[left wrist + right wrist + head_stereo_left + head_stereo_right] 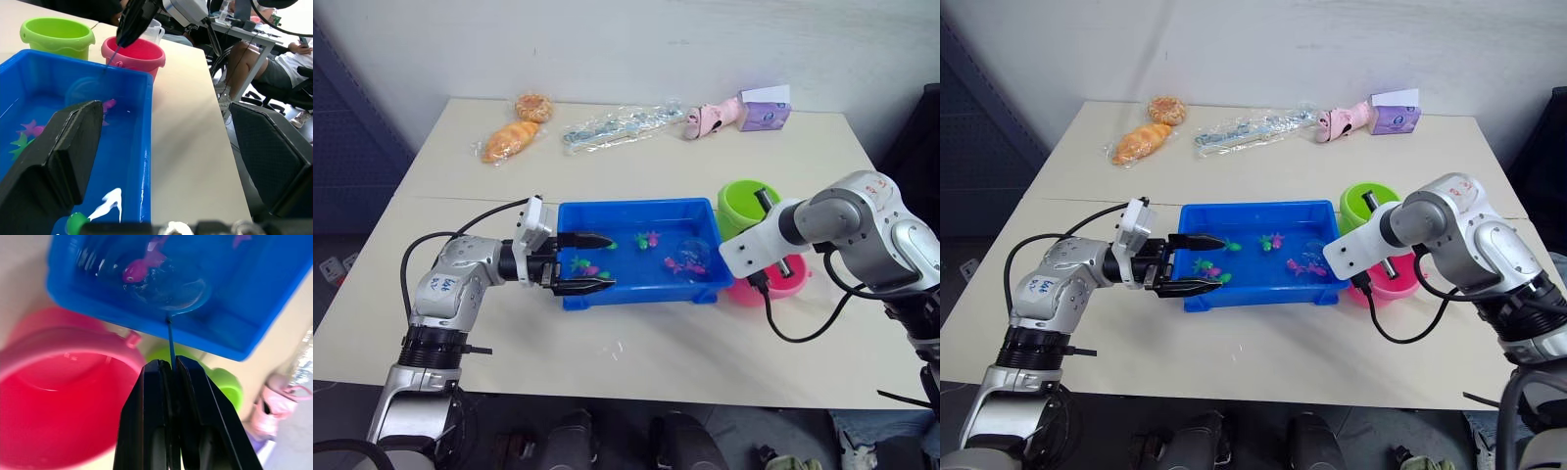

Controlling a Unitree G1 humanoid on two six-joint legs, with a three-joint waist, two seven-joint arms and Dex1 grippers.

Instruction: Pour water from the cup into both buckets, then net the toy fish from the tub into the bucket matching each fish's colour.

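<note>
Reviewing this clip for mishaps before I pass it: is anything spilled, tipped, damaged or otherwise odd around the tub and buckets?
Nothing stands out. The blue tub sits flat, the green bucket and pink bucket stand upright beside it, and the table around them looks dry. The right gripper holds the net dipped in the tub near a pink fish.

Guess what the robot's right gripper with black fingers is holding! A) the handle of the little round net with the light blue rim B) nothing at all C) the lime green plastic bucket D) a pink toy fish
A: the right gripper is pinched shut on the thin handle of the little round net, whose light blue hoop sits in the bright blue plastic tub by a pink toy fish.
</note>
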